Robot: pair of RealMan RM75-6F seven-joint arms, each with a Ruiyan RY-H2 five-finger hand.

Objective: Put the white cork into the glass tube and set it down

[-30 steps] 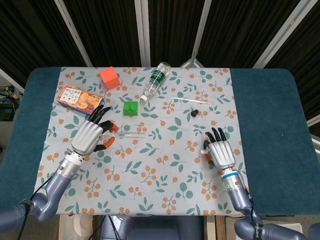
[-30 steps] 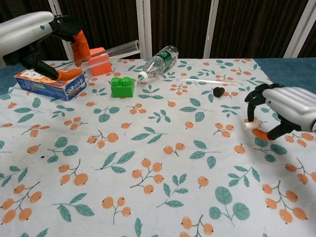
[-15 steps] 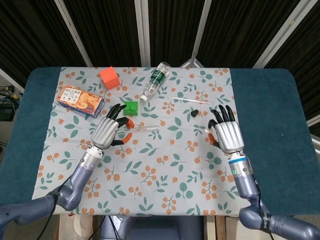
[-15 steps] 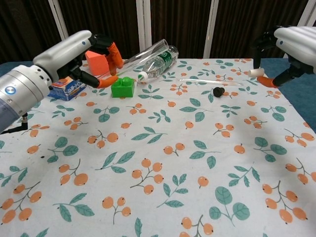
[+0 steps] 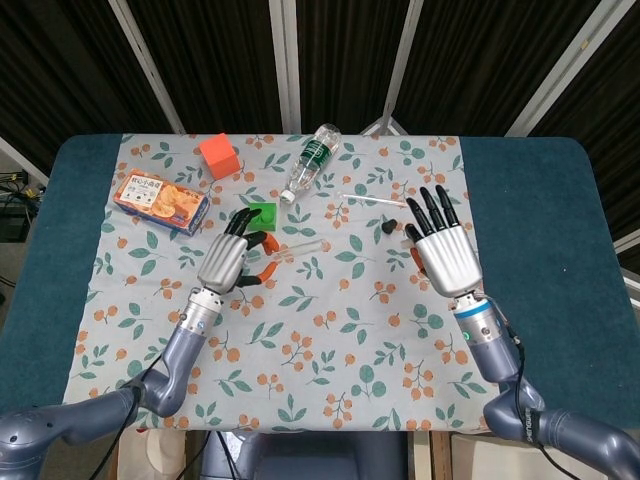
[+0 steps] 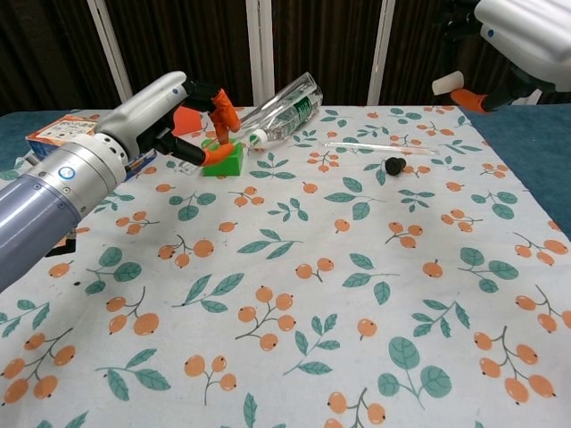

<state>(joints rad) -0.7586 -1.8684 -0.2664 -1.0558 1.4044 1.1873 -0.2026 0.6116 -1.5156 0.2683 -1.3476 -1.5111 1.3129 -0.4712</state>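
Observation:
My left hand holds the clear glass tube between orange-tipped fingers, raised off the cloth. The tube slants up and to the right, its open end to the right of the green brick. My right hand is raised at the right. In the chest view it pinches the small white cork against an orange thumb tip. In the head view the hand's back hides the cork. A wide gap separates cork and tube mouth.
On the floral cloth lie a green brick, a plastic bottle, an orange cube, a snack box, a thin clear pipette and a small black stopper.
The left hand has sunk a little and moved inward. The left hand carried the tube to the right, above the green brick. The right hand lifted the cork up and away from the table's near side.

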